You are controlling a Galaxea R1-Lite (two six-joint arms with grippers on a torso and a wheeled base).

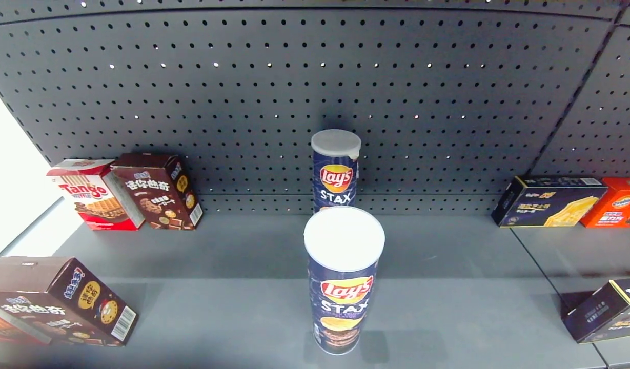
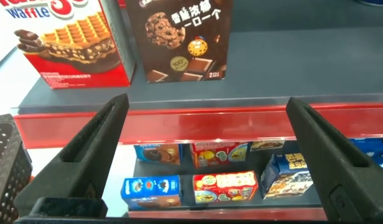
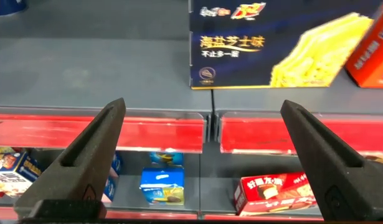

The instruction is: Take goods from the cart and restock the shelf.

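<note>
Two dark blue chip cans with white lids stand on the grey shelf [image 1: 448, 287], one near the front [image 1: 343, 279] and one behind it by the pegboard [image 1: 336, 169]. My left gripper [image 2: 203, 162] hangs open in front of the shelf's red edge strip [image 2: 203, 127], below a waffle box [image 2: 76, 40] and a brown cookie box [image 2: 182, 37]. Nothing is between its fingers. My right gripper [image 3: 207, 162] is also open and empty before the red strip [image 3: 147, 132], under a dark blue cracker box [image 3: 278, 43].
Boxes stand at the shelf's left: a red and white one [image 1: 94, 195], a brown one [image 1: 158, 189], another brown one at the front [image 1: 53, 302]. At right are a dark blue box [image 1: 548, 200], an orange box [image 1: 614, 202] and a tilted blue box [image 1: 604, 310]. A black basket [image 2: 4, 162] shows beside the left gripper. Lower shelves hold small boxes [image 3: 163, 183].
</note>
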